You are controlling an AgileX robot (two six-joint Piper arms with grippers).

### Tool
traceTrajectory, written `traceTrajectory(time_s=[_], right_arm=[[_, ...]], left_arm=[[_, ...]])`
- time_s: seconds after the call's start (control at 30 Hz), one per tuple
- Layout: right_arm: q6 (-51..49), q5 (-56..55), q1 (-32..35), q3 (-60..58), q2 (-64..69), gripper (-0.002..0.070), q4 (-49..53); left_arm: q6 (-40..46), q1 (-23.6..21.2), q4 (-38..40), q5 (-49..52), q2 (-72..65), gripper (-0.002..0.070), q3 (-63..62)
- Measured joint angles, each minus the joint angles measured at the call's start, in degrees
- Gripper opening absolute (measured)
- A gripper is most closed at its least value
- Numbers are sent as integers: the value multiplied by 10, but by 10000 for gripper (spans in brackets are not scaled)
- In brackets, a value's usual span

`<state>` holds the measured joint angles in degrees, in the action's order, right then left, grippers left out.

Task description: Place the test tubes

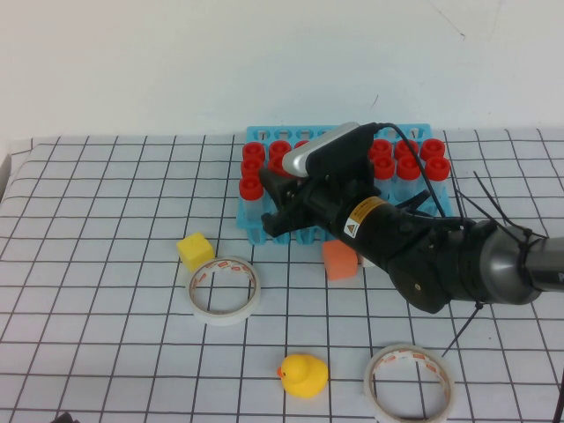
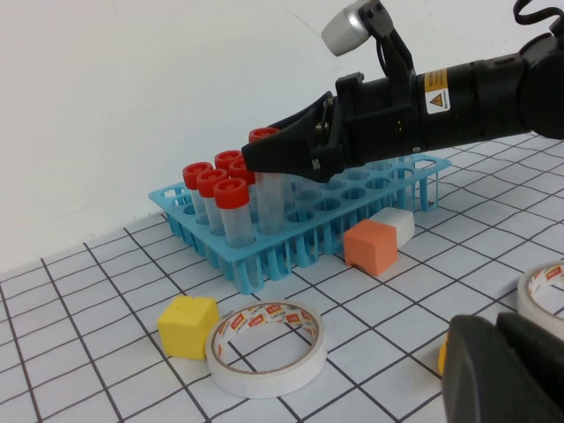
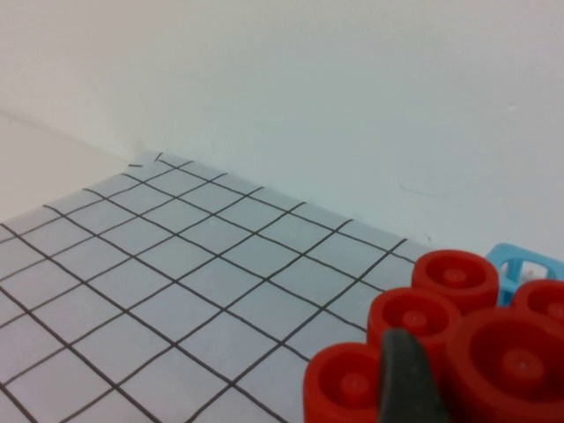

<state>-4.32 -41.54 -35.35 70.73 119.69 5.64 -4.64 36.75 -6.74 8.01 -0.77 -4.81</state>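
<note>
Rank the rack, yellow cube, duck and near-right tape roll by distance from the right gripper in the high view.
1. Rack: the right gripper is over its front-left corner.
2. Yellow cube: left of the gripper, slightly nearer the robot.
3. Duck: near the front edge, centre.
4. Tape roll: front right.
The left gripper, shut, is parked at the front left.

Right gripper [image 2: 256,163] at a red-capped tube [image 2: 270,201] in blue rack [image 2: 220,264]; left gripper [image 2: 495,357] at the front left.
</note>
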Motion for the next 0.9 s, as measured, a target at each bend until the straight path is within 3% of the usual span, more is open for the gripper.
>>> traceTrajectory(time_s=[0.23, 0.9], right_arm=[[-8, 3, 0, 0, 0, 388, 0], [-9, 83, 0, 0, 0, 390, 0]], left_arm=[[0, 0, 0, 1, 0, -1, 0], [1, 0, 0, 1, 0, -1, 0]])
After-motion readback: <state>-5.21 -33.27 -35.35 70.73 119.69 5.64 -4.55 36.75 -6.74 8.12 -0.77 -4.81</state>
